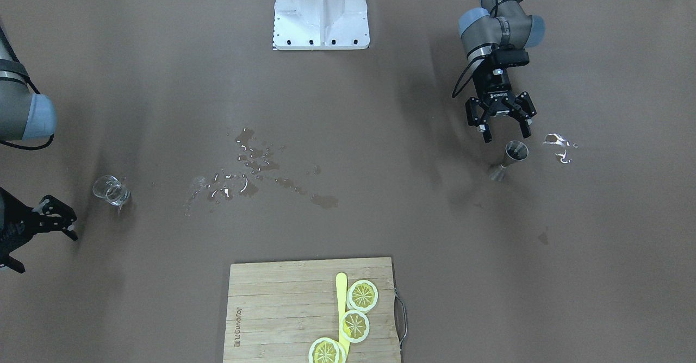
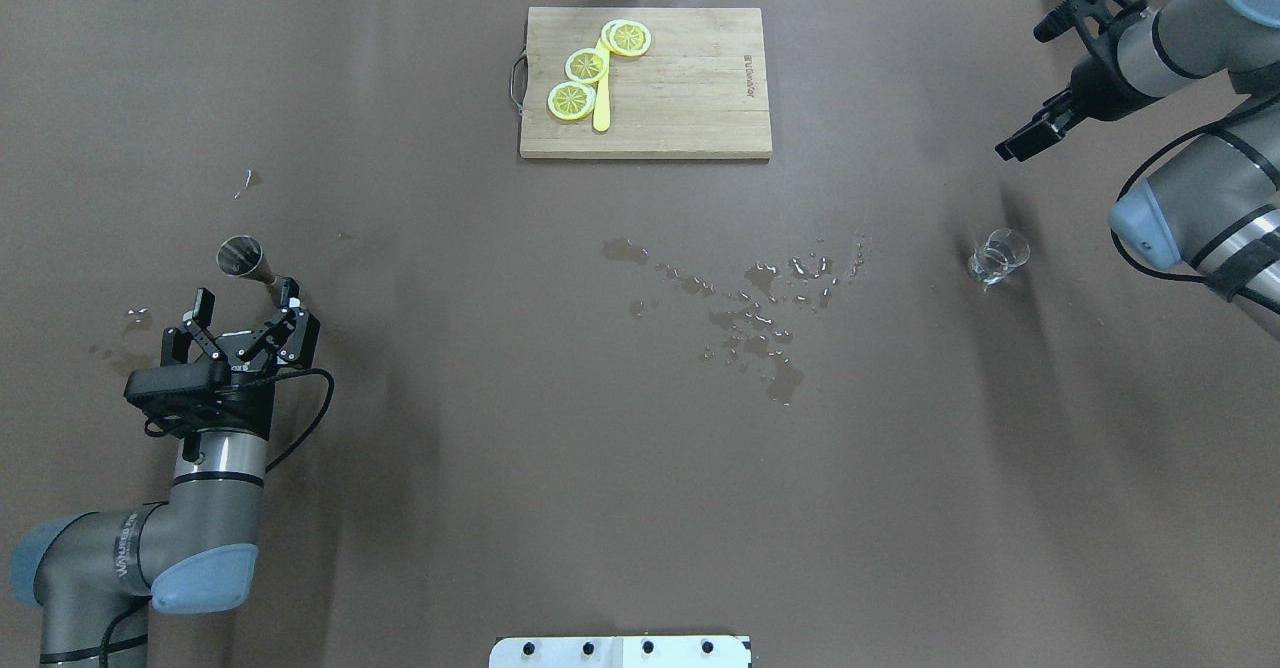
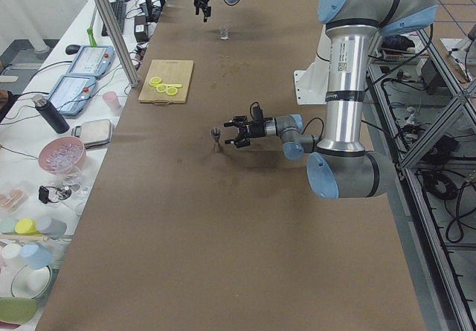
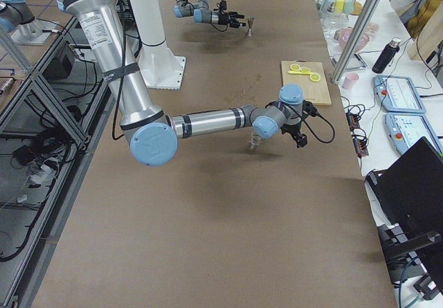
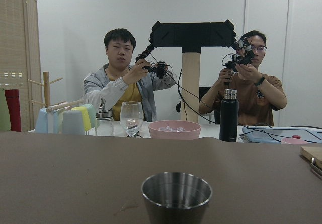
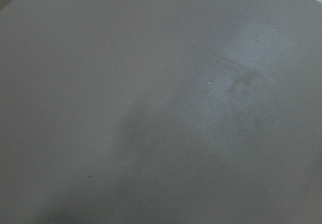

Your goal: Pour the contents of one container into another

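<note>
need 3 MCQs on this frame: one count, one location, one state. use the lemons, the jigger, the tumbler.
1. Lemon slices on the cutting board: A two, B three, C five.
2. The jigger is: A on the cutting board, B on the table just ahead of the left gripper, C lifted in that gripper.
3. The tumbler is: A on its side, B upside down, C upright, held by nothing.

B: three yellow rounds show on the board.
B: the left wrist view shows it standing free ahead of the open gripper.
C: its mouth faces up, nothing touching it.
</note>
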`<action>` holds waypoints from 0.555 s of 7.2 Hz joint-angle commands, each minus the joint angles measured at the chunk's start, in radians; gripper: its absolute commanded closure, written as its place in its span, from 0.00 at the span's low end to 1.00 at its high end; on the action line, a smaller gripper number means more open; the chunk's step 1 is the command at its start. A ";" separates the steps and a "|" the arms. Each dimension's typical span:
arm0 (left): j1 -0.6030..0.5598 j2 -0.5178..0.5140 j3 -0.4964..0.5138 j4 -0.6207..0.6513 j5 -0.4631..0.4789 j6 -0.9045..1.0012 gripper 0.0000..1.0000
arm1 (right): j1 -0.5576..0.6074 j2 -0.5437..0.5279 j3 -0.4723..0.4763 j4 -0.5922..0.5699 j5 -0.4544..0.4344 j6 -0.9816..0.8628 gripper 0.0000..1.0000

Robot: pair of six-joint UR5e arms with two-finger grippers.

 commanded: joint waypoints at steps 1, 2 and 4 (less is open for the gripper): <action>0.021 0.076 -0.110 0.001 0.019 0.027 0.01 | 0.039 -0.006 0.043 -0.153 -0.046 0.001 0.00; 0.024 0.119 -0.205 -0.001 0.010 0.133 0.01 | 0.071 0.001 0.048 -0.284 -0.046 0.001 0.00; 0.020 0.147 -0.339 -0.001 -0.066 0.290 0.01 | 0.117 0.002 0.063 -0.448 -0.046 0.002 0.00</action>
